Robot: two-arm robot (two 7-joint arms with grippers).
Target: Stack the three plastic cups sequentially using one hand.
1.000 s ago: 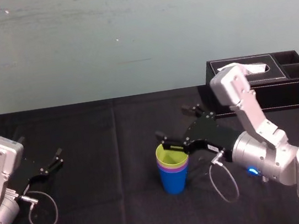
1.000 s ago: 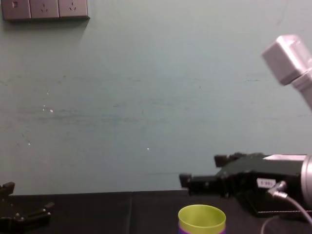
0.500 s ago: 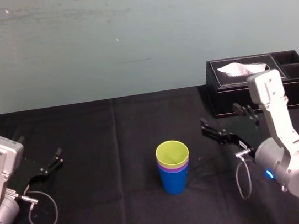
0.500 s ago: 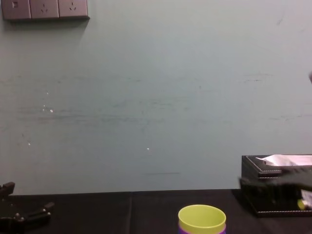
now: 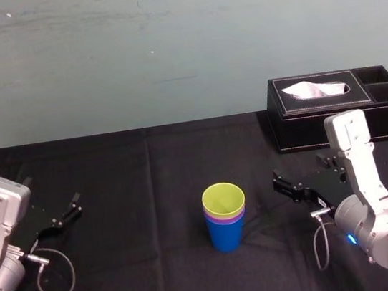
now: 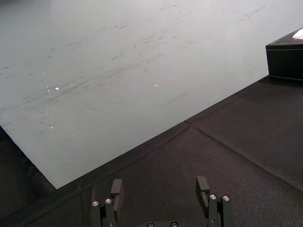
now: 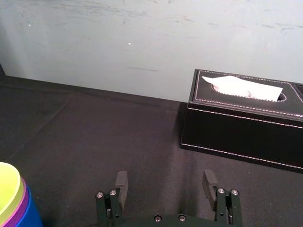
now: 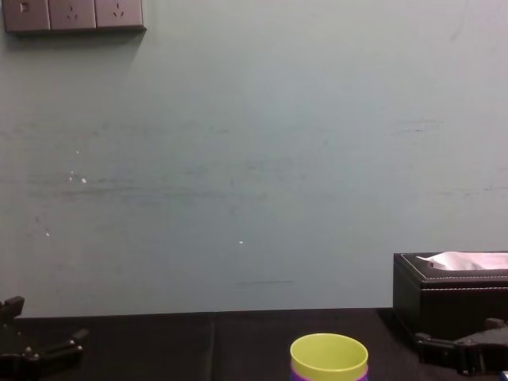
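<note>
The three plastic cups stand nested in one upright stack at the table's middle: the yellow-green cup (image 5: 223, 200) on top, the purple cup (image 5: 225, 218) showing as a band, the blue cup (image 5: 226, 237) at the bottom. The chest view catches the yellow-green rim (image 8: 329, 355); in the right wrist view the stack (image 7: 12, 203) sits off to one side. My right gripper (image 5: 297, 172) hovers low, to the right of the stack and apart from it, open and empty (image 7: 164, 182). My left gripper (image 5: 52, 191) rests parked at the far left, open (image 6: 160, 184).
A black tissue box (image 5: 333, 108) with white tissue stands at the back right, behind the right gripper. Black cloth (image 5: 136, 197) covers the table. A pale wall (image 5: 165, 41) runs along the table's far edge.
My right gripper has drawn back to the right, away from the cup stack, and dropped lower near the tissue box. The stack and the left arm have not moved.
</note>
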